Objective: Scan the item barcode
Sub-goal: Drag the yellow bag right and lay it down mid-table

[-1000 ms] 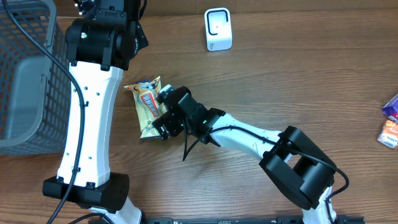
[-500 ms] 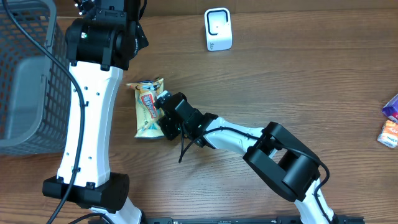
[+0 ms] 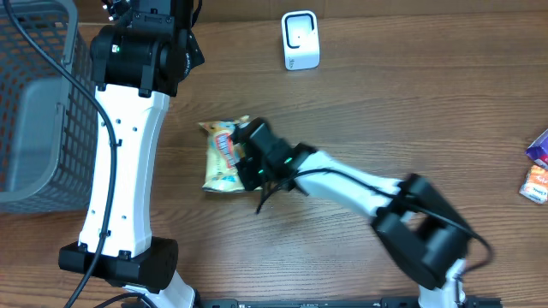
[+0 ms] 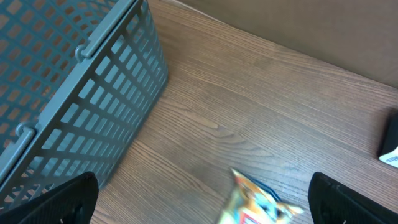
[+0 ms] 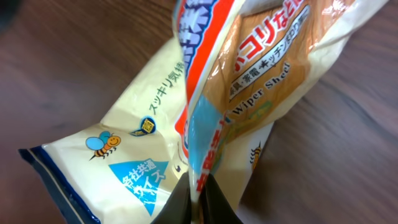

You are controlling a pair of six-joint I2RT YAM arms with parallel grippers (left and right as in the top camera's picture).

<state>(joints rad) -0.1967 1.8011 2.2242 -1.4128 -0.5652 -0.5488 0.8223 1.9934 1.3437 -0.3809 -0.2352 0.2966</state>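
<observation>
The item is a yellow and orange wiper sheet packet [image 3: 224, 154] with Japanese print, lying left of the table's middle. My right gripper [image 3: 250, 160] is shut on a fold of the packet [image 5: 205, 112], its fingers [image 5: 214, 205] pinched tight on the film. No barcode shows in any view. A small white scanner [image 3: 300, 40] stands upright at the back of the table, well apart from the packet. My left gripper [image 4: 202, 193] hangs open above the table, and the blurred packet [image 4: 258, 202] lies between and below its black fingertips [image 4: 71, 199].
A grey mesh basket [image 3: 34, 103] stands at the far left, its wall [image 4: 81, 81] close to my left gripper. Two other small packets [image 3: 538, 167] lie at the right edge. The left arm's white link [image 3: 120, 162] stretches along the packet's left side.
My right gripper has gone from open to shut on the packet and has carried it a little to the right. The left arm has not moved.
</observation>
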